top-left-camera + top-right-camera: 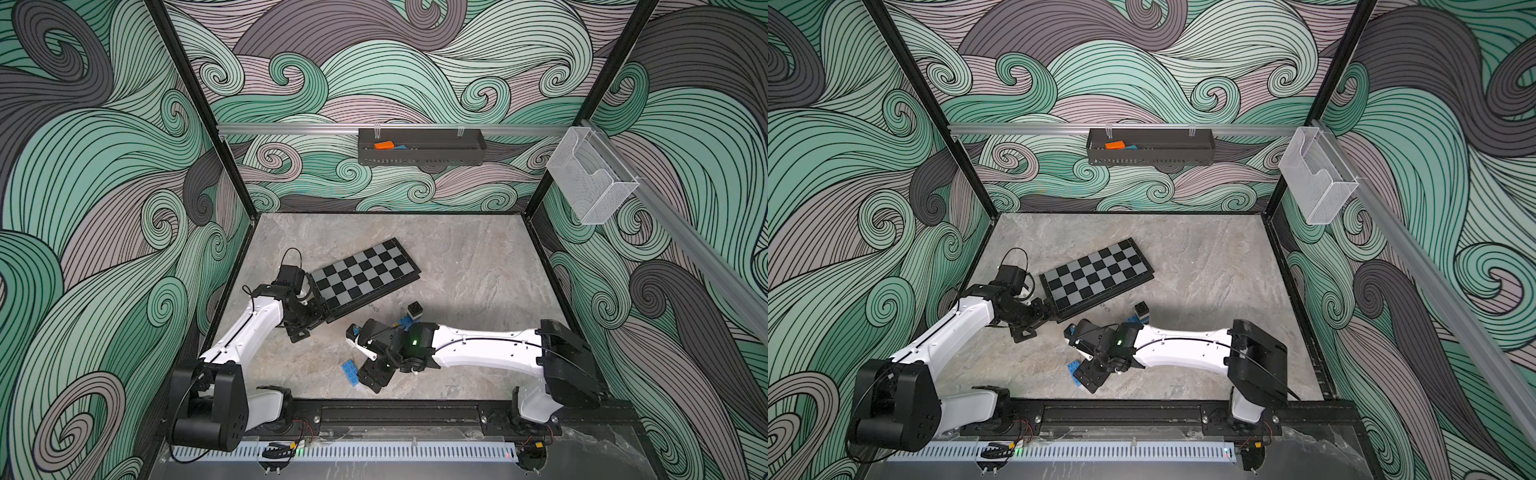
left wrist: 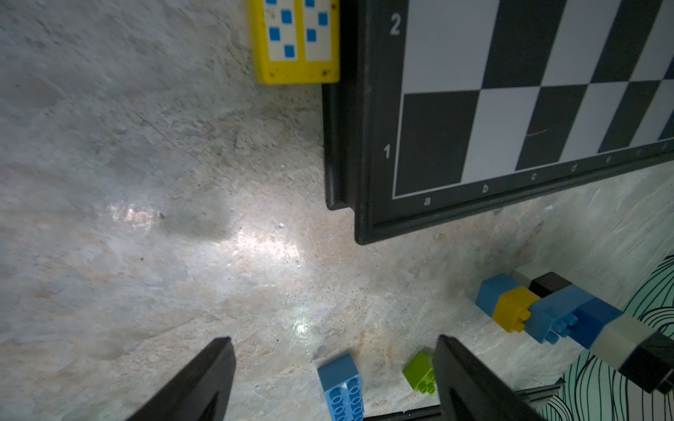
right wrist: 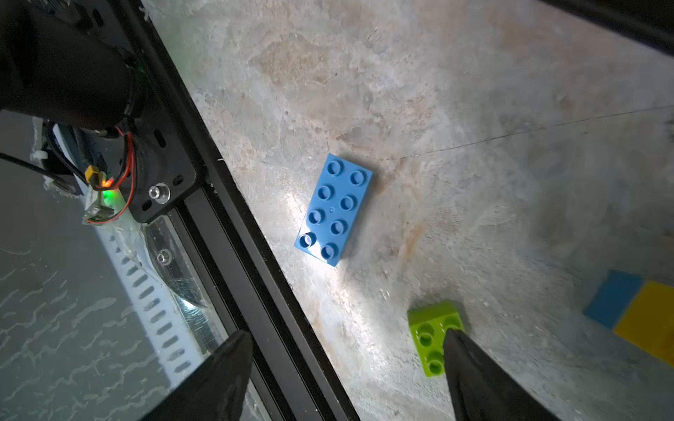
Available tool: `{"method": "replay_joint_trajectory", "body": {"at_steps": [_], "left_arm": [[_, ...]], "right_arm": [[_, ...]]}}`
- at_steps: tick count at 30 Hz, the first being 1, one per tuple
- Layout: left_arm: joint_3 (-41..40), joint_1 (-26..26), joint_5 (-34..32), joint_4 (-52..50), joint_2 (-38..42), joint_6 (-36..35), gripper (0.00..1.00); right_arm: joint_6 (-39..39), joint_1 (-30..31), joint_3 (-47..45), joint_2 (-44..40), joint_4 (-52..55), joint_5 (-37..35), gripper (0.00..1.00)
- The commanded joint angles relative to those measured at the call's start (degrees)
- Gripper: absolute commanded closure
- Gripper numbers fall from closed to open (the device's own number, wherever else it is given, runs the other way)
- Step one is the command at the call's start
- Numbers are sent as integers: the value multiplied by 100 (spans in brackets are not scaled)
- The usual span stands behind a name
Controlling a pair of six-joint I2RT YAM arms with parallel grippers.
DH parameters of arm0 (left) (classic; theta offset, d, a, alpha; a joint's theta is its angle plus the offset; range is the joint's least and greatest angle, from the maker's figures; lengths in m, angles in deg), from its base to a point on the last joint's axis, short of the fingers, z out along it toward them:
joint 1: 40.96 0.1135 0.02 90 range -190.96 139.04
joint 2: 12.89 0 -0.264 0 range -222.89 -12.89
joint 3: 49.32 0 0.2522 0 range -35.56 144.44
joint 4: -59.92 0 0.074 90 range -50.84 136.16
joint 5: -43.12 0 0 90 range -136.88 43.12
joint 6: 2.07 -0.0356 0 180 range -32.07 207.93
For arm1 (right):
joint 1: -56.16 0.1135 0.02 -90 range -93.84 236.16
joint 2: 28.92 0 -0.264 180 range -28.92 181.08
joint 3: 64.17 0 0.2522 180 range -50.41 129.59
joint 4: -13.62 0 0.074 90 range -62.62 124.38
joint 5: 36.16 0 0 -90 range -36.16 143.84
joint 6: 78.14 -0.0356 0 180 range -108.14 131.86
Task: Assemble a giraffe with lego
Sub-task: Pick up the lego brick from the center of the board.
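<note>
While the giraffe [image 2: 547, 310], a joined run of blue, yellow, white and black bricks, rests on the desk [image 1: 457, 257] just beside the right arm [image 1: 478, 345] and near a corner of the chequered board [image 1: 365, 278], its lime-green brick [image 3: 430, 335] is not yet attached. That brick lies loose, studs showing, near a loose blue eight-stud brick [image 3: 333, 209] by the front rail [image 3: 233, 226]. The right end effector [image 3: 346, 332] hangs over both, jaws spread and empty, one finger overlapping the green brick in the wrist view, probably staged for a pick. The left end effector [image 2: 332, 340], likewise spread and empty, sits by the board, presumably clear of the work.
</note>
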Motion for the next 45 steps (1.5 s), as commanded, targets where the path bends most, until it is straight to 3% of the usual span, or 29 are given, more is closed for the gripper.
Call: {"method": "replay_joint_trajectory", "body": {"at_steps": [1,19,26,29,37,45], "left_arm": [[253,87,-75,-310,245,-153,11],[541,295,-144,-990,565,-359,11],[481,300,-86,-889,589,-321,11],[454,304,-64,-838,571,-320,11],[439,308,-38,-796,574,-337,12],[446,308,36,-788,596,-385,12]], "right_arm": [[-83,45,-90,206,-600,286,15],[100,191,608,1541,-1014,474,21],[119,190,523,1582,-691,402,36],[145,196,480,1579,-654,307,49],[268,131,494,1630,-502,134,64],[806,45,613,1074,-88,-63,86]]}}
